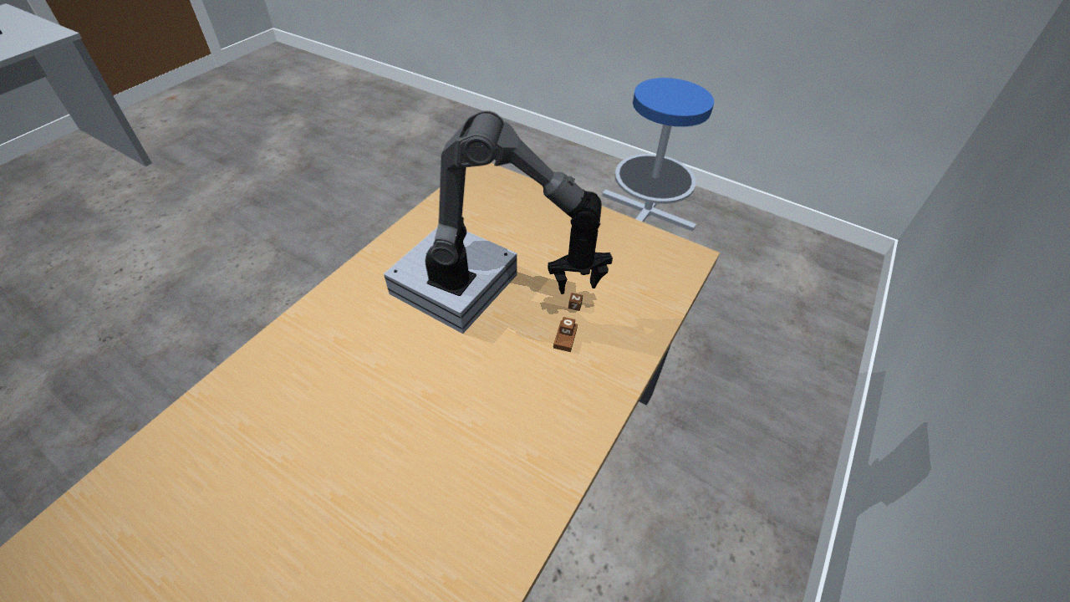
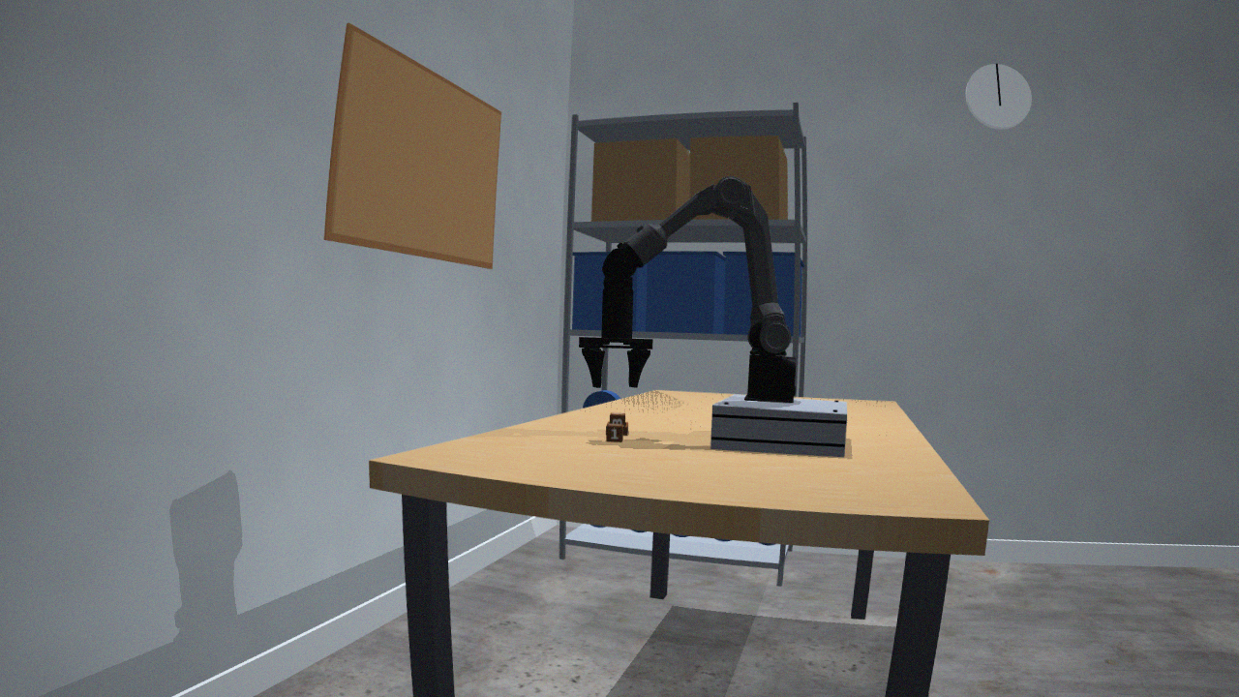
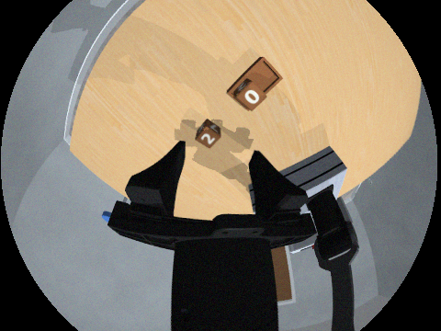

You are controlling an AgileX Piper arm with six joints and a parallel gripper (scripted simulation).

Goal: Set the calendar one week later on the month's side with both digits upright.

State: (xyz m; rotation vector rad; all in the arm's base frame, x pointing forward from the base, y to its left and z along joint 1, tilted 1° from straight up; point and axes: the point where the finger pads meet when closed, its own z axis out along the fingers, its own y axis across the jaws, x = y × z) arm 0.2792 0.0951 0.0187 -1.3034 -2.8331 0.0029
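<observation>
A small brown wooden tray (image 1: 563,344) (image 3: 265,73) lies flat on the table. One cube (image 1: 568,324) (image 3: 252,95) stands in the tray's end nearer the arm, with a 0 on top. The other cube (image 1: 574,301) (image 3: 208,135) stands on the bare table just beyond that end, apart from the tray, with a 2 on top. My gripper (image 1: 579,281) (image 2: 615,381) (image 3: 219,153) is open and empty. It hangs above the table close to the loose cube. In the exterior view the tray and cubes overlap as one small brown cluster (image 2: 617,427) with a 1 on its near face.
The arm's grey base (image 1: 450,280) (image 2: 777,424) stands on the table left of the tray. The table's right edge (image 1: 677,329) runs close past the tray. A blue stool (image 1: 671,100) stands on the floor beyond the table.
</observation>
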